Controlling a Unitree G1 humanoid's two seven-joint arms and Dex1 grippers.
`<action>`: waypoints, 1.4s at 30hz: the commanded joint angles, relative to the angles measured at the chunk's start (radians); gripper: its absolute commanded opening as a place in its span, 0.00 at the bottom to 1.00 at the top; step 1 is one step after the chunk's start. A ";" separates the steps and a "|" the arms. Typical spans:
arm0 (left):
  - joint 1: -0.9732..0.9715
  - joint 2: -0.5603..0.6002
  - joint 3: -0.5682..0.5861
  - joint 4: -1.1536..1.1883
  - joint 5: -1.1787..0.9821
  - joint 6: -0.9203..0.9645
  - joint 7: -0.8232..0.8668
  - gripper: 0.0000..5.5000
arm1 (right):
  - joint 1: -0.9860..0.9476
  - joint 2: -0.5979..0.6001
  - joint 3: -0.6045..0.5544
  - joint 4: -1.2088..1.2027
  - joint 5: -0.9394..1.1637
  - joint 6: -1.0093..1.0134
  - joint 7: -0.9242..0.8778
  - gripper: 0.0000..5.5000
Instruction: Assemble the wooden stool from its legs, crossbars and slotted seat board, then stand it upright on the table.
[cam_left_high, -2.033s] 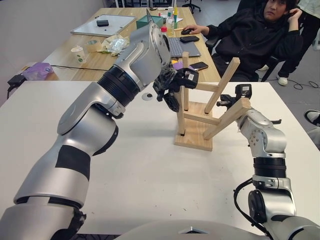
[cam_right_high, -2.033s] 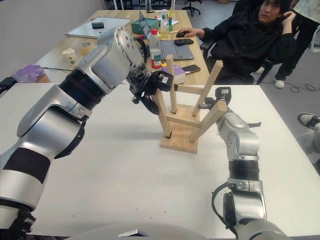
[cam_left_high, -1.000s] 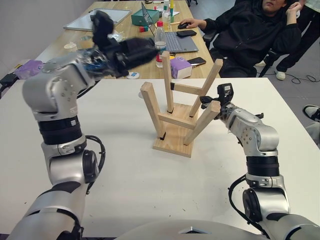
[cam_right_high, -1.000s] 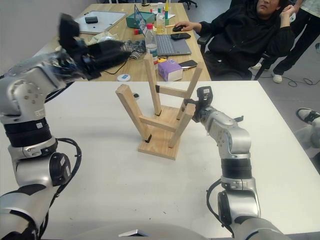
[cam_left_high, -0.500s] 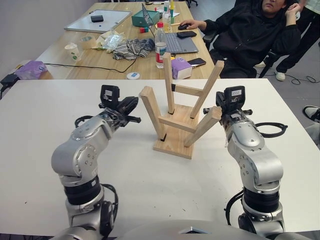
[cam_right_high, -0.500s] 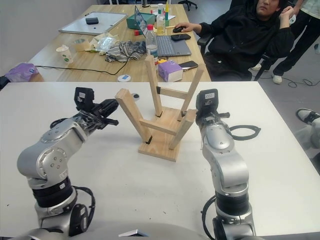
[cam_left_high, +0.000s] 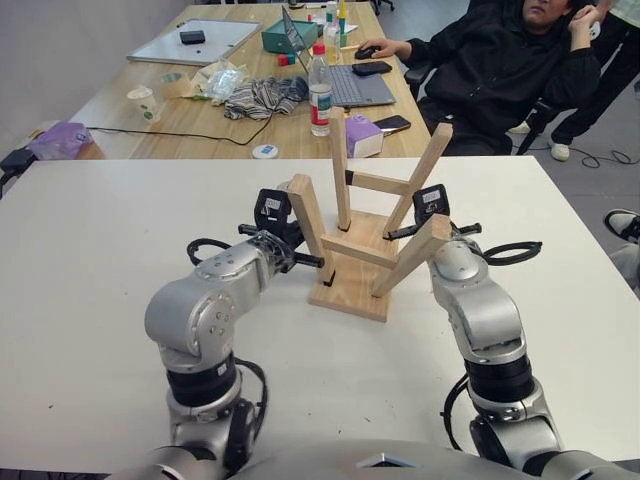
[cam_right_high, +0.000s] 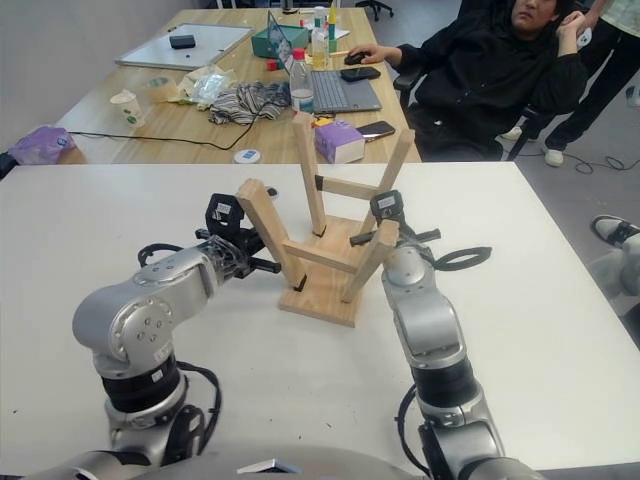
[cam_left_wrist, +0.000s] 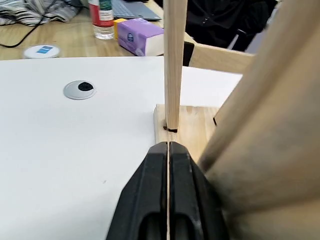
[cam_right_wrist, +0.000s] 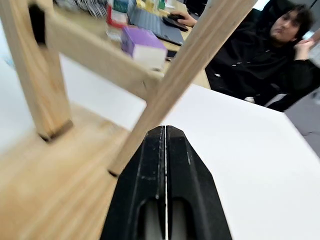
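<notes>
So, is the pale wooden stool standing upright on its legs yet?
No, its slotted seat board lies flat on the white table, legs pointing up.

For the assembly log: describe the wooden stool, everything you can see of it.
The wooden stool is pale, unfinished wood, standing upside down: its seat board lies flat on the white table, four splayed legs point up, joined by crossbars. The left gripper and right gripper, both shut, sit close beside its near legs; contact is unclear.

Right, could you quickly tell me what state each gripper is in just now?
Left gripper: closed, holding nothing, close beside a stool leg.
Right gripper: closed, holding nothing.
</notes>
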 joint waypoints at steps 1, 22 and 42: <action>-0.098 0.196 0.211 0.222 0.070 -0.311 -0.025 0.00 | -0.092 0.041 -0.308 -0.025 0.118 -0.144 -0.043 0.00; -0.068 -0.251 0.183 0.107 -0.494 0.144 0.155 0.00 | -0.065 0.227 -0.239 -0.007 0.756 -0.193 0.064 0.00; -0.408 0.040 0.625 0.333 -0.918 -0.383 0.257 0.00 | -0.273 0.160 -0.463 0.033 1.228 -0.247 -0.124 0.07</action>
